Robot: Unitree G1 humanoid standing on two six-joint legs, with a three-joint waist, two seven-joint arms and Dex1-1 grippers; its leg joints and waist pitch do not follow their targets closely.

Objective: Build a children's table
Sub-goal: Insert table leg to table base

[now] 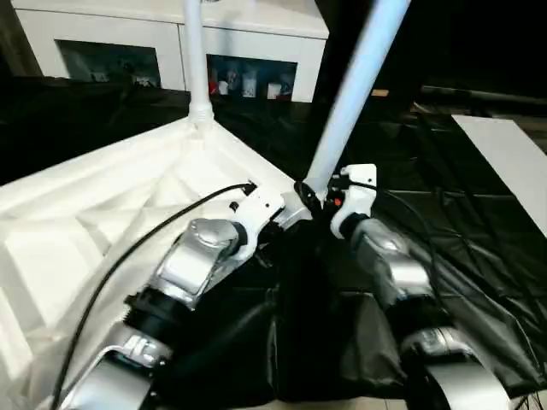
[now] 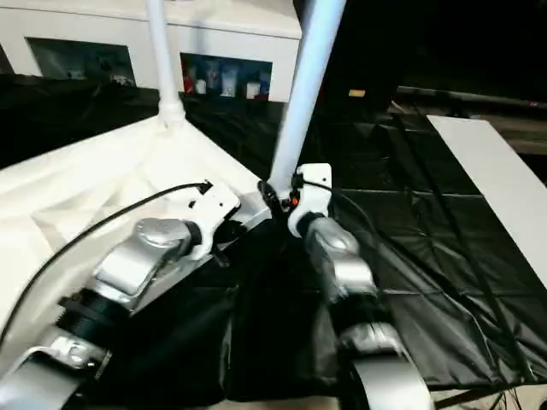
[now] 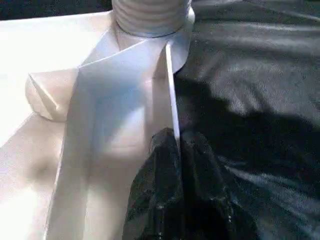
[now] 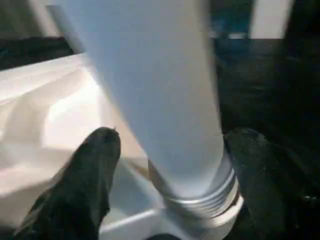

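While steadying the upturned tabletop [image 1: 102,213] on black sheeting [image 1: 444,213], left gripper [image 3: 175,165] pinched shut on its rim, right gripper [image 4: 170,165] spread wide astride near-corner leg [image 1: 350,94], seemingly for screwing; far leg [image 1: 195,60] upright.

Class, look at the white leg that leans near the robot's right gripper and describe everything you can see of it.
The leg is a long, smooth, round white tube, plastic by its look, running up out of the head views. It tilts, leaning to the right toward its top. Its lower end carries a ribbed threaded collar sitting at a corner socket of the upturned tabletop. The right gripper stands open with one black finger on either side of the leg, near its base, not visibly pressing it. Black sheeting lies behind.
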